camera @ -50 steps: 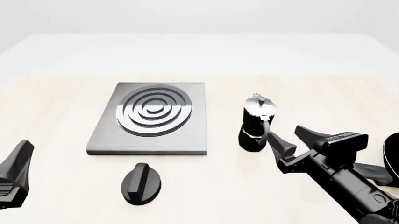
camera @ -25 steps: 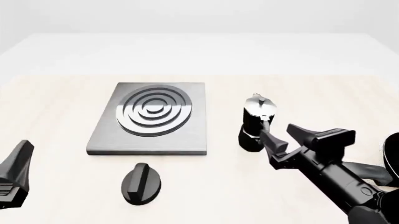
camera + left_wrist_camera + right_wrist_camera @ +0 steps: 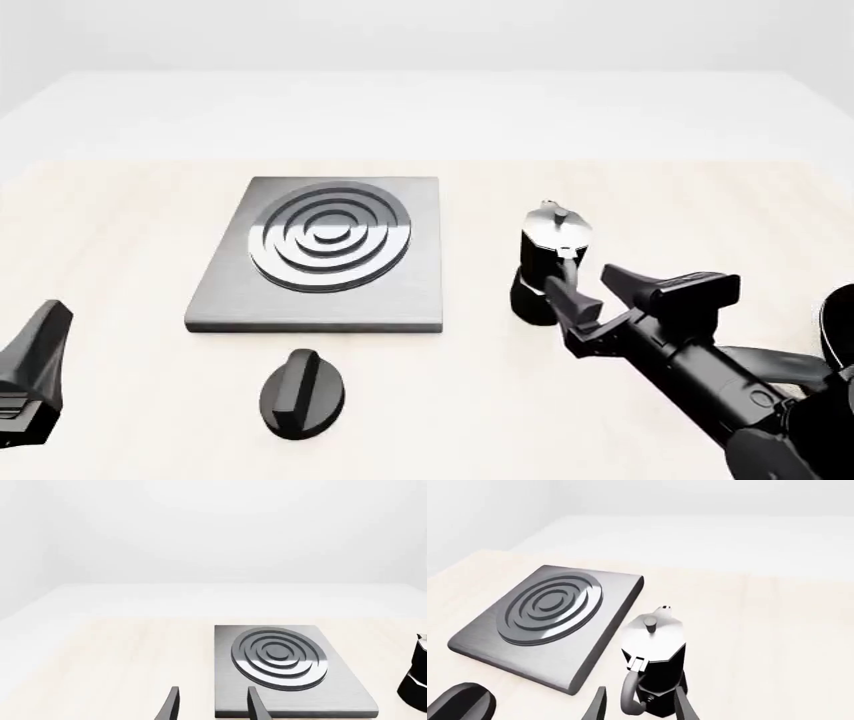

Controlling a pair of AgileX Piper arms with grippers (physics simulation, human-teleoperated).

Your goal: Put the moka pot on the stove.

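The moka pot (image 3: 546,258) stands upright on the table, right of the stove (image 3: 222,296) and apart from it. My right gripper (image 3: 587,286) is open just in front of the pot's handle side. In the right wrist view the moka pot (image 3: 657,662) shows its curved handle between the open fingers (image 3: 598,706) of the right gripper (image 3: 639,708); I see no grip on it. The stove (image 3: 602,635) lies beyond. My left gripper (image 3: 40,345) rests at the near left, far from both. The left wrist view shows the left gripper (image 3: 213,708) open and empty before the stove (image 3: 337,682), with the moka pot (image 3: 417,680) at the edge.
A black oval knob (image 3: 300,393) lies in front of the stove, also in view as the knob (image 3: 460,705). A black rounded object (image 3: 841,330) sits at the right edge behind my right arm. Pale tabletop stretches beyond the stove.
My right gripper has moved left and forward, closing in on the moka pot's handle while staying open. The pot, the stove and the left arm have not moved.
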